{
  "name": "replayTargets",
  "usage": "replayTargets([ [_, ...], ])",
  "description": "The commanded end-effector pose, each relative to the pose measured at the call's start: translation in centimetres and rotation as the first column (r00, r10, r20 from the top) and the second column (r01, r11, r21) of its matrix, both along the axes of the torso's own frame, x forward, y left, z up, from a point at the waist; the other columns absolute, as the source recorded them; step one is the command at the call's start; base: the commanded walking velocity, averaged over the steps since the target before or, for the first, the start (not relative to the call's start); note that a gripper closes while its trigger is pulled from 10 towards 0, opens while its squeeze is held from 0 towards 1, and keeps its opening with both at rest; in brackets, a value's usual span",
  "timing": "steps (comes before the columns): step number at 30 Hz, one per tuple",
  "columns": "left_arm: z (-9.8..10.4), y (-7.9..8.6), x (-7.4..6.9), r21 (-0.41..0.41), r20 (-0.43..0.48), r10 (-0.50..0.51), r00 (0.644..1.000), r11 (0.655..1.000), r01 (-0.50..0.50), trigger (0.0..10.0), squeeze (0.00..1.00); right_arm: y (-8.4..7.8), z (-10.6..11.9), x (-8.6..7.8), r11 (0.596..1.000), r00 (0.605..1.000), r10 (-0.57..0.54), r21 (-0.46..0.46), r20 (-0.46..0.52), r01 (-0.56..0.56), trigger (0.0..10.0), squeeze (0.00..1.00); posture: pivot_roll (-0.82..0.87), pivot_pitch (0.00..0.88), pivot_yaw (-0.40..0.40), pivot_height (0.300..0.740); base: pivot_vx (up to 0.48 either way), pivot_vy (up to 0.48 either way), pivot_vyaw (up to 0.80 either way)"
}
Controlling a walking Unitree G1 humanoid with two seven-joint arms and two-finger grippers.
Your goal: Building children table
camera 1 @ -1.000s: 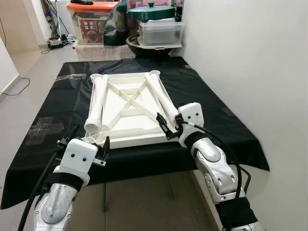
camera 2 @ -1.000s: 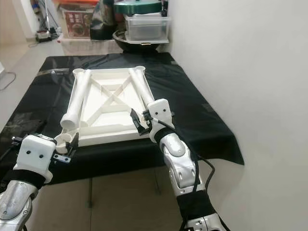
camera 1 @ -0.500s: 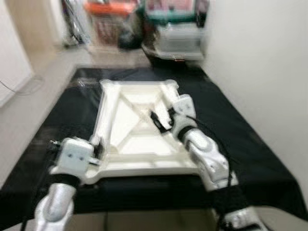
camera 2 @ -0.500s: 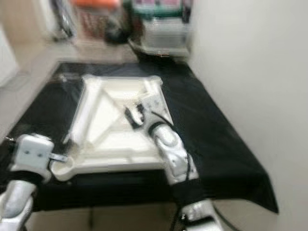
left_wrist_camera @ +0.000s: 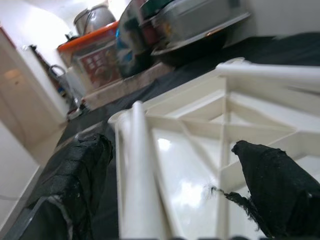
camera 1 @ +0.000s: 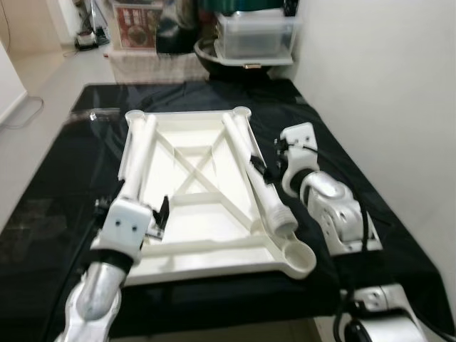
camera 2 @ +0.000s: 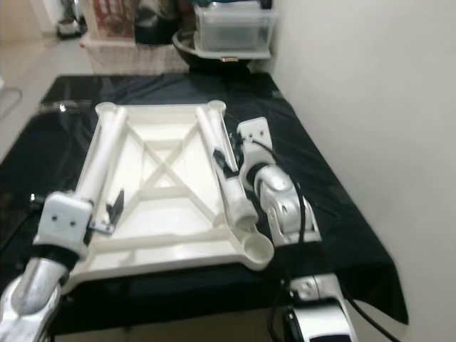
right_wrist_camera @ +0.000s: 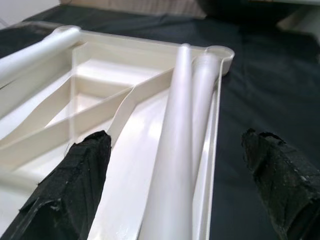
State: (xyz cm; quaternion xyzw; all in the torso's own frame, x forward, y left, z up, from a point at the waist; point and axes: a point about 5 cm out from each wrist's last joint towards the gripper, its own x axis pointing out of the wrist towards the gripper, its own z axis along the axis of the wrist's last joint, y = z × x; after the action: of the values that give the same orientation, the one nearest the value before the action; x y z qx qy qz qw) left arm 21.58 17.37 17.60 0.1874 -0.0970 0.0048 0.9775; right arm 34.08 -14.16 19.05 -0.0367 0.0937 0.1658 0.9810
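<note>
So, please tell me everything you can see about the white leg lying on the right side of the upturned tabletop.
The right leg is a long white tube, plastic by its look, hollow at its near end. It lies flat along the right edge of the upturned white tabletop, one end by the far corner socket, the open end short of the near corner socket. The right gripper is open, with a finger on each side of the leg.

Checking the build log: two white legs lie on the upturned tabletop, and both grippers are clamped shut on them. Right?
Not quite. Both legs, left and right, lie on the tabletop, but the left gripper and right gripper are open, straddling them, as the wrist views show.
</note>
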Motion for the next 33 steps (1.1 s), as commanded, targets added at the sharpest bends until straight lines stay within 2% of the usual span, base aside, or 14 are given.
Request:
replayTargets([
  [1,-0.2,0.7,-0.3,0.012,-0.01,0.033,0.999,0.999,-0.033,10.0,0.0,-0.8,-0.1,-0.8,1.0,0.999,-0.004,0.015,-0.032,0.005,10.0,0.0,0.01,0.0,-0.052,0.74,0.0,0.0,0.0],
  [2,-0.2,0.7,-0.3,0.012,-0.01,0.033,0.999,0.999,-0.033,10.0,0.0,-0.8,-0.1,-0.8,1.0,0.999,-0.004,0.015,-0.032,0.005,10.0,0.0,0.01,0.0,-0.052,0.74,0.0,0.0,0.0],
  [4,-0.5,1.8,-0.4,0.008,-0.024,0.088,0.996,0.996,-0.087,10.0,0.0,-1.6,-0.4,-2.0,0.999,0.998,-0.017,0.028,-0.061,0.019,10.0,0.0,0.0,0.0,-0.048,0.74,0.0,0.0,0.0],
  [7,-0.5,2.3,-0.3,0.017,-0.026,0.109,0.994,0.994,-0.108,10.0,0.0,-1.8,-0.9,-3.9,1.0,0.996,-0.008,0.017,-0.089,0.01,10.0,0.0,-0.02,0.0,-0.038,0.74,0.0,0.0,0.0],
  [13,-0.5,2.4,-0.3,0.017,-0.026,0.11,0.994,0.994,-0.109,10.0,0.0,-1.6,-1.1,-4.5,1.0,0.995,-0.002,0.02,-0.104,0.004,10.0,0.0,-0.02,0.0,-0.038,0.74,0.0,0.0,0.0],
  [15,-0.5,1.9,0.4,0.011,-0.022,0.094,0.995,0.996,-0.094,10.0,0.0,-1.2,-2.6,-5.4,1.0,0.987,-0.009,0.023,-0.163,0.013,10.0,0.0,-0.05,0.0,-0.013,0.74,0.0,0.0,0.0],
  [20,-0.5,1.8,0.9,0.014,-0.021,0.089,0.996,0.996,-0.089,10.0,0.0,-1.0,-3.3,-5.5,0.999,0.982,-0.022,0.031,-0.187,0.028,10.0,0.0,-0.04,0.0,-0.011,0.74,0.0,0.0,0.0],
  [23,-0.3,2.2,1.0,0.012,-0.012,0.114,0.993,0.993,-0.114,10.0,0.0,-1.3,-4.3,-4.5,0.996,0.977,-0.084,-0.006,-0.195,0.085,10.0,0.0,-0.03,0.0,-0.022,0.74,0.0,0.0,0.0],
  [33,-0.4,2.0,1.0,0.006,-0.009,0.116,0.993,0.993,-0.116,10.0,0.0,-1.4,-5.1,-4.1,0.992,0.973,-0.124,-0.052,-0.193,0.117,10.0,0.0,-0.02,0.0,-0.032,0.74,0.0,0.0,0.0],
])
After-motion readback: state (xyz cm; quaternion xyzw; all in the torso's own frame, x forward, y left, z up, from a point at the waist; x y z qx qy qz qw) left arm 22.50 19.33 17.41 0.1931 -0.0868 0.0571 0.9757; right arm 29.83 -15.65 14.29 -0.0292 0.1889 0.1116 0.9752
